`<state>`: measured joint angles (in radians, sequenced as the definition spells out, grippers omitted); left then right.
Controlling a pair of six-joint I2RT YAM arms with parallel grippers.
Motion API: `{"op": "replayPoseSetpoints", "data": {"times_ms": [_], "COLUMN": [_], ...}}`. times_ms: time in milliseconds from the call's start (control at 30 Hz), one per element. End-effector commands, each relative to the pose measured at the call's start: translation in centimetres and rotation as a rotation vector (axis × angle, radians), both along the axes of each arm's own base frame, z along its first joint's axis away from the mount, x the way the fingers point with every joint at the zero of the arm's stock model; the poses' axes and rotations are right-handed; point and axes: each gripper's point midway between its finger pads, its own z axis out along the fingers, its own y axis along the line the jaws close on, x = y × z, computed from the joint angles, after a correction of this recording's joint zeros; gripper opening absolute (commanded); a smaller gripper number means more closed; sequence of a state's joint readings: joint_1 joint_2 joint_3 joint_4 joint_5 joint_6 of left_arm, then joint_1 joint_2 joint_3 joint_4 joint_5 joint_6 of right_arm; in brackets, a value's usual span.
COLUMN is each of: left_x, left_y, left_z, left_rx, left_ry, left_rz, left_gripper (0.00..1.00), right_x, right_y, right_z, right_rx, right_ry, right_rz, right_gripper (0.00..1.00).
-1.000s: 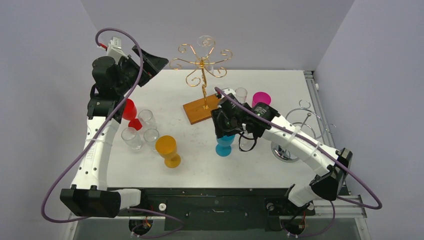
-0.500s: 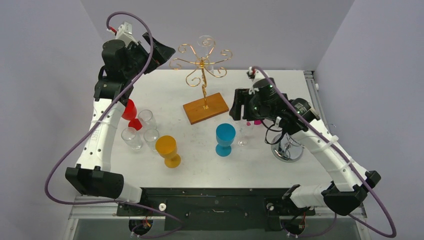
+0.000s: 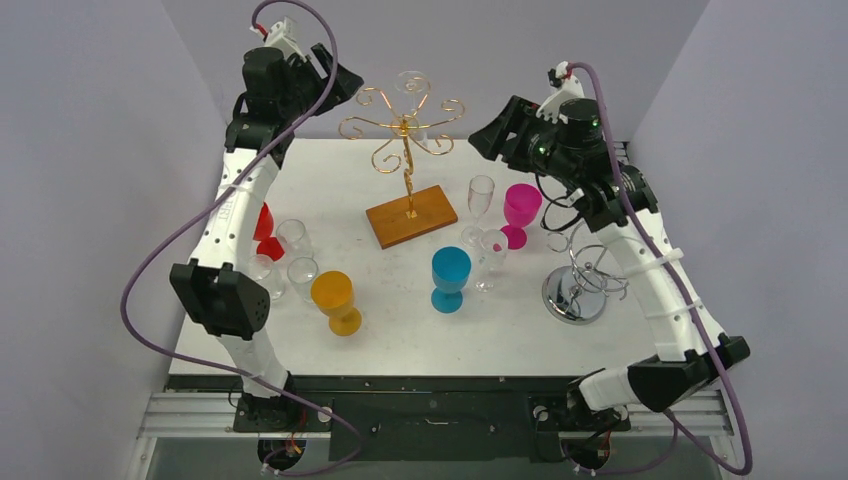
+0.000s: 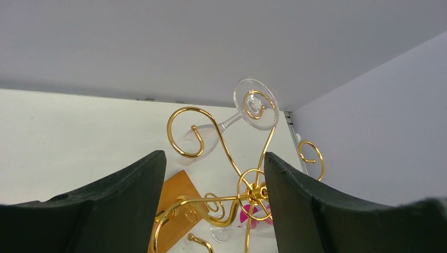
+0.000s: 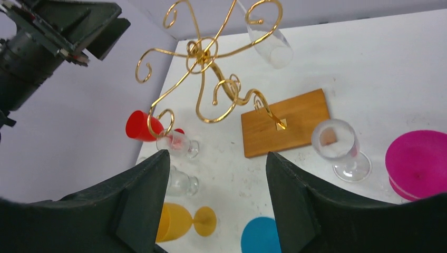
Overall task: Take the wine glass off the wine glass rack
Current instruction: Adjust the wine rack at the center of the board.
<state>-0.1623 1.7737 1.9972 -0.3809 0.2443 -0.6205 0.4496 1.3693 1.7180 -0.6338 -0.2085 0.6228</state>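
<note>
Gold rack (image 3: 411,216): 1 wine glass (image 5: 270,45) hung inv.

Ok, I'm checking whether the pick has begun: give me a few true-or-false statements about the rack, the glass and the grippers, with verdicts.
1. A clear wine glass hangs upside down on the tall gold wire rack with a wooden base. True.
2. The left gripper grips that glass. False: its jaws are open and empty, short of the rack.
3. The right gripper is open and holds nothing. True.
4. A glass hangs on the short chrome wire stand. False: nothing hangs there.
</note>
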Motion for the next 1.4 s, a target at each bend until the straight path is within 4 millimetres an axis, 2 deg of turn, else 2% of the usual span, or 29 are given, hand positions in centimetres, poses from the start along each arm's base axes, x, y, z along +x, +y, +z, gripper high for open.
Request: {"op": "replayPoseSetpoints", "data": {"times_ms": [0, 133, 200, 233, 333, 433, 467, 600, 767, 800, 833, 867, 900, 933, 967, 1000, 1033, 1133, 1267, 1367], "left_x": [1.4, 2.8, 3.6, 3.8, 4.8, 4.7, 4.5, 3.3, 0.5, 0.2, -0.8, -1.2, -2.1, -2.6, -3.5, -4.0, -4.9, -6.8, -8.3, -8.4], "left_y": [-1.1, -1.8, -2.3, -2.2, -2.7, -2.6, -2.5, -0.2, 4.0, 4.6, 4.9, 5.1, 5.3, 5.2, 5.2, 4.8, 4.7, 4.0, 3.4, 2.8], "left_z": [3.3, 3.0, 2.8, 2.2, 1.4, 0.7, 0.7, 1.3, 1.8, 0.6, 1.4, 0.2, 0.9, -0.2, 0.3, -0.9, -0.3, -1.5, -2.9, -3.8], "left_rx": [0.009, 0.050, 0.069, 0.078, 0.063, 0.048, 0.046, 0.050, 0.034, 0.042, 0.041, 0.047, 0.044, 0.046, 0.037, 0.034, 0.020, -0.008, -0.048, -0.080], "left_ry": [-0.119, -0.128, -0.129, -0.110, -0.090, -0.057, -0.052, -0.046, -0.004, 0.038, 0.028, 0.061, 0.054, 0.083, 0.076, 0.104, 0.095, 0.126, 0.159, 0.175], "left_rz": [-0.060, -0.104, -0.143, -0.152, -0.186, -0.180, -0.170, -0.067, 0.091, 0.124, 0.132, 0.143, 0.146, 0.142, 0.139, 0.119, 0.112, 0.079, 0.060, 0.044], "left_gripper": [0.64, 0.63, 0.62, 0.61, 0.58, 0.55, 0.55, 0.56, 0.60, 0.61, 0.61, 0.61, 0.61, 0.60, 0.60, 0.60, 0.60, 0.58, 0.52, 0.48], "right_x": [3.5, 6.3, 8.1, 8.4, 10.3, 11.9, 12.9, 14.2, 15.1, 15.4, 15.6, 15.6, 15.9, 15.9, 16.1, 16.2, 16.3, 16.3, 16.5, 16.5], "right_y": [0.4, 0.9, 1.5, 1.5, 1.2, 0.3, 0.3, 0.5, 1.0, 1.1, 1.3, 1.5, 1.8, 2.0, 2.3, 2.5, 2.8, 3.3, 3.4, 3.3], "right_z": [4.9, 5.6, 4.9, 5.1, 4.0, 3.7, 2.8, 3.0, 2.0, 1.6, 1.3, 1.3, 0.9, 0.9, 0.5, 0.5, 0.2, -0.1, -1.0, -1.6], "right_rx": [0.146, 0.166, 0.180, 0.188, 0.166, 0.159, 0.151, 0.152, 0.138, 0.138, 0.140, 0.147, 0.149, 0.151, 0.150, 0.153, 0.153, 0.157, 0.150, 0.148], "right_ry": [-0.125, -0.138, -0.124, -0.129, -0.114, -0.118, -0.101, -0.106, -0.078, -0.071, -0.067, -0.064, -0.058, -0.059, -0.053, -0.055, -0.049, -0.045, -0.031, -0.019], "right_rz": [-0.005, -0.021, -0.025, -0.029, -0.071, -0.104, -0.111, -0.095, -0.082, -0.081, -0.079, -0.073, -0.070, -0.066, -0.061, -0.057, -0.053, -0.042, -0.045, -0.055], "right_gripper": [0.63, 0.63, 0.62, 0.62, 0.62, 0.62, 0.62, 0.62, 0.61, 0.61, 0.61, 0.61, 0.61, 0.61, 0.61, 0.60, 0.59, 0.55, 0.48, 0.44]}}
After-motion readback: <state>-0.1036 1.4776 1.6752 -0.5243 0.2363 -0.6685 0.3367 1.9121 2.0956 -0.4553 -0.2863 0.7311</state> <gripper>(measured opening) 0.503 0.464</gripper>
